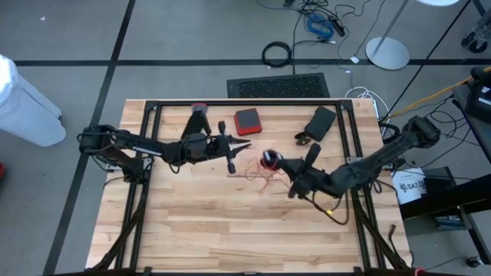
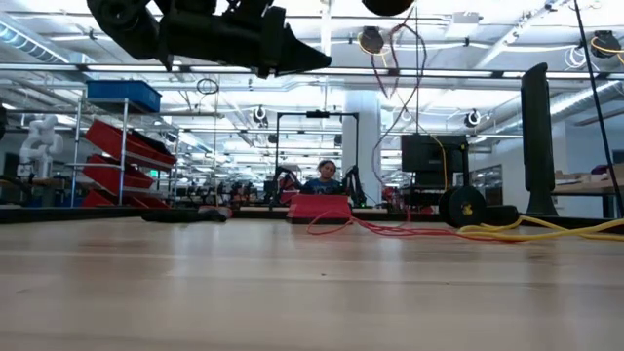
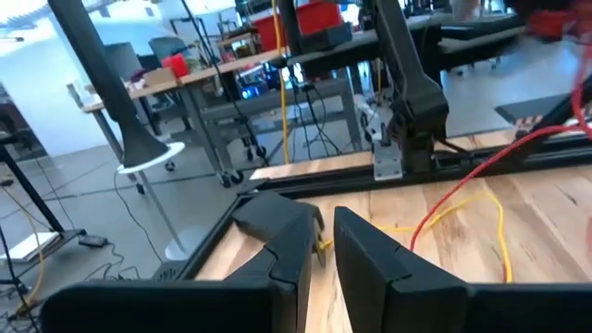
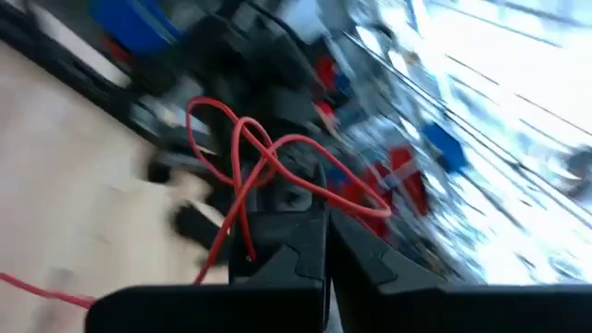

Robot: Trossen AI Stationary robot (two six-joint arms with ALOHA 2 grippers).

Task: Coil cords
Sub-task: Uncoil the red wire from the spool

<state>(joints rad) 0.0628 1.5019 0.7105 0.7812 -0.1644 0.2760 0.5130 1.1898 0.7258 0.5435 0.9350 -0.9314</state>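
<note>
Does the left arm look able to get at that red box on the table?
Probably yes: the red box lies just beyond the left gripper, with bare table between them and nothing visibly blocking.

Table: I see a light wooden top (image 1: 230,222) with a black frame.
On it: red box (image 1: 247,120) at 12 o'clock, black pouch (image 1: 320,122) at 1, red cord (image 1: 257,175) at centre.

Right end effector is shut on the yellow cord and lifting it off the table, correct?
Not quite. The right end effector is shut on the red cord, not a yellow one; the right wrist view shows red loops rising from its closed fingers. The rest stands.
</note>
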